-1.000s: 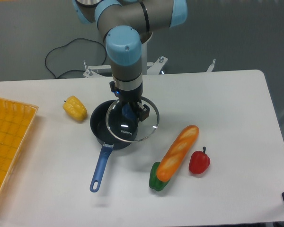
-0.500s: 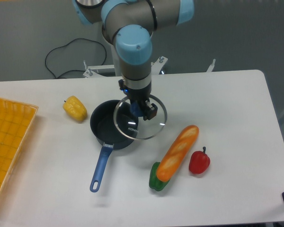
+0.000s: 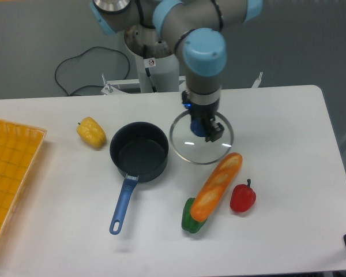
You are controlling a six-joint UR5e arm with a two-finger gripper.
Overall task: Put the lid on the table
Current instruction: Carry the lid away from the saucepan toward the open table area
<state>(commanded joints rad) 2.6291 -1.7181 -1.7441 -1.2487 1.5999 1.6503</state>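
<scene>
Lid in transit, held above the table.

The two-finger gripper is clamped on the centre knob of the round transparent glass lid, which hangs level directly beneath it, clear of the dark blue-handled saucepan to its left. The white rectangular table lies straight below; the baguette-shaped bread loaf sits just beside the lid's near edge, so I judge a straight descent tight but feasible.

On the table, the saucepan lies left of the lid, which the gripper holds above it. A loaf sits near-right, 1 pepper right of it, a mesh tray far left.
</scene>
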